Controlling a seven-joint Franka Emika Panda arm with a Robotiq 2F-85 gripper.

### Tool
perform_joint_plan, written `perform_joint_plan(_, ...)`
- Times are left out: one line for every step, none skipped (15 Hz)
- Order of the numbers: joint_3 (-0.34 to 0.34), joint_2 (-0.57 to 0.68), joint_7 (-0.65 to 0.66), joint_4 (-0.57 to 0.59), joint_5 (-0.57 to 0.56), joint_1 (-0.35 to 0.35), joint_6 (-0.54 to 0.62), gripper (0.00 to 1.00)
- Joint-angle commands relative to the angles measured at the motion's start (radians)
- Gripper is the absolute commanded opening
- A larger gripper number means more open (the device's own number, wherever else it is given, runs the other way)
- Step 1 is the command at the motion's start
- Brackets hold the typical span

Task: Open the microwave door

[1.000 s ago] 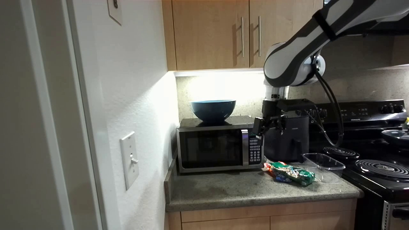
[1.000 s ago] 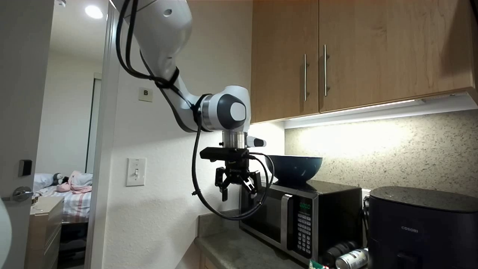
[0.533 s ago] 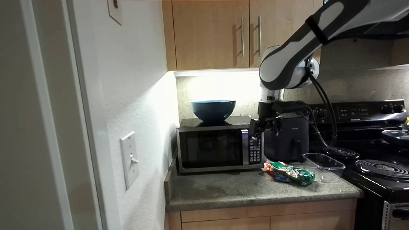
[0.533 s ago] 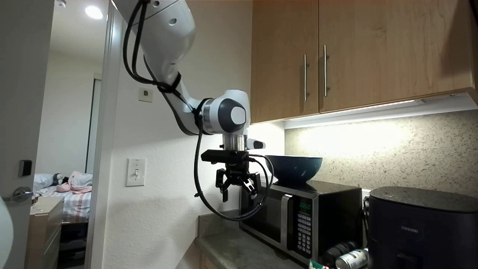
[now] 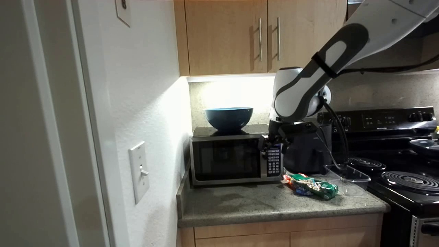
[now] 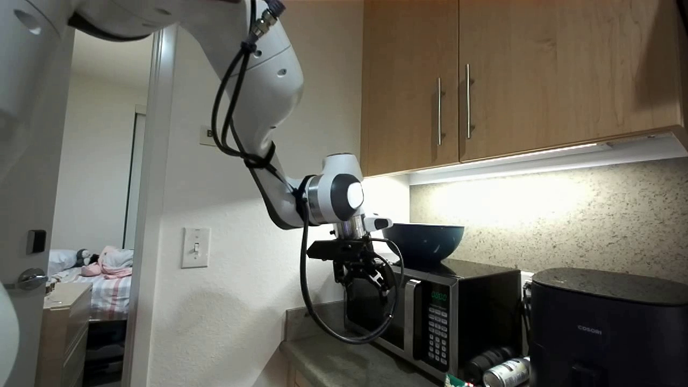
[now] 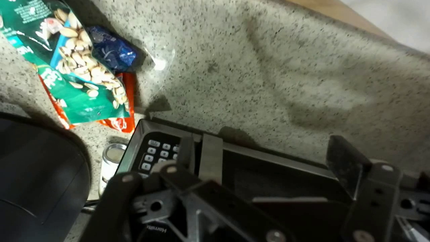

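The microwave (image 5: 257, 129) stands on the counter with its door (image 5: 224, 159) shut; its side also shows in an exterior view (image 6: 489, 317). The door's upright silver handle (image 6: 411, 317) is beside the keypad; its upper part is hidden behind my gripper (image 5: 272, 146) in an exterior view. My gripper (image 6: 366, 287) is tilted, at the upper front of the microwave. In the wrist view my gripper (image 7: 267, 158) is open with nothing held. The handle (image 7: 211, 158) shows between the fingers, close to the left finger (image 7: 186, 153). I cannot tell whether they touch.
A blue bowl (image 5: 229, 119) sits on the microwave. A dark air fryer (image 6: 607, 322), snack bags (image 5: 310, 185), a can (image 6: 507, 373) and a clear plastic container (image 5: 348, 175) are to its right. A wall (image 5: 154, 120) stands close at its left.
My gripper has moved down and toward the microwave handle, leftward in an exterior view, and has tilted. The microwave door has stayed shut.
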Motion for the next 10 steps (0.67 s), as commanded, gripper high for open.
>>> perform_joint_plan(-0.024, 0.024, 0.046, 0.014, -0.038, 0.014, 0.037, 1.0)
perform_joint_plan(-0.039, 0.046, 0.085, 0.027, -0.069, 0.02, 0.063, 1.0)
perform_joint_plan(-0.048, 0.061, 0.097, 0.036, -0.077, 0.022, 0.075, 1.0)
perform_joint_plan(-0.051, 0.069, 0.098, 0.043, -0.077, 0.023, 0.077, 1.0)
perform_joint_plan(-0.052, 0.071, 0.099, 0.046, -0.077, 0.024, 0.077, 1.0)
perform_joint_plan(-0.075, 0.081, 0.148, 0.051, -0.133, 0.039, 0.107, 1.0)
perform_joint_plan(-0.084, 0.091, 0.157, 0.063, -0.148, 0.045, 0.102, 1.0)
perform_joint_plan(-0.094, 0.11, 0.162, 0.084, -0.157, 0.051, 0.094, 1.0)
perform_joint_plan(-0.11, 0.13, 0.181, 0.107, -0.184, 0.062, 0.089, 1.0)
perform_joint_plan(-0.125, 0.146, 0.2, 0.125, -0.207, 0.071, 0.087, 1.0)
